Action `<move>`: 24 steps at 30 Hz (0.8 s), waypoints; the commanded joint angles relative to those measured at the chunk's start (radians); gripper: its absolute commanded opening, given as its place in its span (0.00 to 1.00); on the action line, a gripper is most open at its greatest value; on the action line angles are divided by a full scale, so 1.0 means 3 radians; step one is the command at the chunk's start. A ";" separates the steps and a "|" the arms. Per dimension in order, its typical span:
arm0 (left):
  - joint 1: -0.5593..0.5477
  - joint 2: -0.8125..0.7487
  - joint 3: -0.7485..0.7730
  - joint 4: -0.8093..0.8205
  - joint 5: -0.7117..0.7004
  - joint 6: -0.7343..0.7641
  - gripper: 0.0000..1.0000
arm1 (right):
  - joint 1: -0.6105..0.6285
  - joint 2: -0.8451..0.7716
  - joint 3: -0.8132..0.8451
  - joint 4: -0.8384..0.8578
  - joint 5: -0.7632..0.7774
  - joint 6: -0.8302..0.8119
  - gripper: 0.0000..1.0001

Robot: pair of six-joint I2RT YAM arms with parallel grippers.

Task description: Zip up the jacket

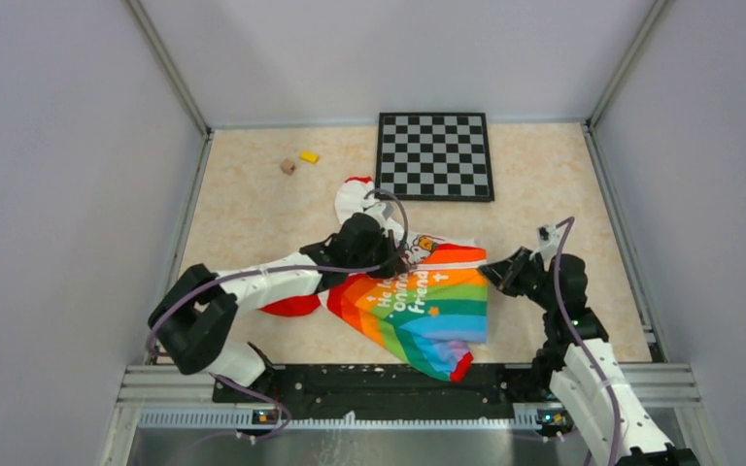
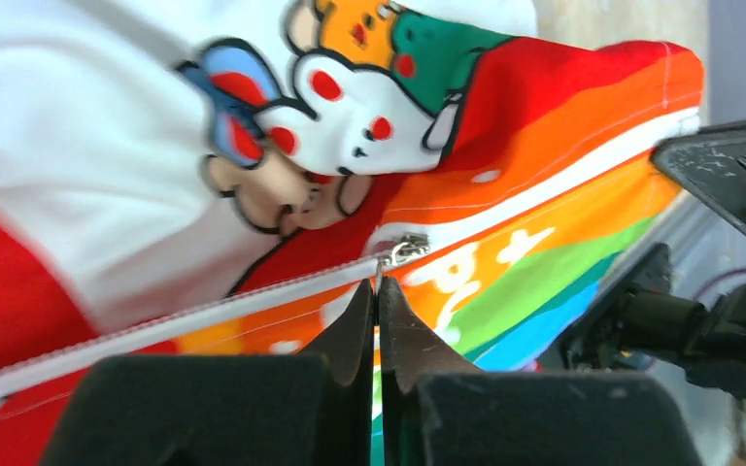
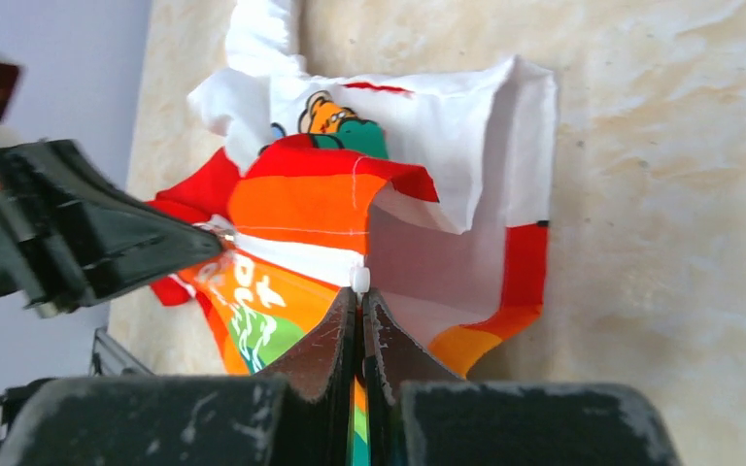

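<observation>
The jacket [image 1: 418, 301] lies crumpled mid-table, with a white printed top, a white sleeve with a red cuff and a rainbow lower panel. My left gripper [image 1: 403, 254] is over its zipper line. In the left wrist view its jaws [image 2: 377, 286] are shut on the metal zipper pull [image 2: 403, 249], partway along the white zipper tape [image 2: 204, 313]. My right gripper [image 1: 493, 272] is at the jacket's right edge. In the right wrist view it [image 3: 360, 296] is shut on the zipper's bottom end at the hem, by a white stopper [image 3: 359, 281]. The left fingers [image 3: 155, 248] show there too.
A black-and-grey checkerboard [image 1: 434, 155] lies at the back of the table, just beyond the jacket. A yellow block [image 1: 308, 156] and a small tan cube [image 1: 288, 166] sit at the back left. Grey walls and metal rails enclose the table.
</observation>
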 commanded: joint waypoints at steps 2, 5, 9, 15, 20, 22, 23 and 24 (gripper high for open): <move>0.0344 -0.0504 -0.0133 -0.1040 -0.0824 0.0341 0.00 | -0.0048 -0.0034 0.0255 -0.0462 0.0539 -0.0214 0.00; 0.0573 -0.0748 -0.0241 -0.1328 -0.1013 0.0291 0.00 | -0.0046 -0.0066 0.0226 -0.0553 0.0653 -0.0161 0.00; 0.0740 -0.1153 -0.0362 -0.1631 -0.1470 0.0193 0.00 | -0.0044 -0.0123 0.0262 -0.0708 0.0820 -0.0169 0.00; 0.0829 -0.1528 -0.0449 -0.1822 -0.1771 0.0085 0.00 | -0.0044 0.0000 0.0375 -0.0754 0.0734 -0.0321 0.00; 0.0834 -0.1638 -0.0437 -0.1721 -0.1502 0.0203 0.00 | -0.0040 0.0254 0.0551 -0.0785 0.0451 -0.0493 0.00; 0.0833 -0.1673 -0.0334 -0.1758 -0.1452 0.0192 0.10 | 0.0051 0.0517 0.0697 -0.0873 0.0333 -0.0506 0.06; 0.0833 -0.1718 -0.0282 -0.1800 -0.1463 0.0180 0.28 | 0.0148 0.0632 0.0814 -0.1001 0.0439 -0.0510 0.15; 0.0832 -0.1777 -0.0225 -0.1825 -0.1473 0.0178 0.42 | 0.0280 0.0702 0.0922 -0.1122 0.0617 -0.0511 0.28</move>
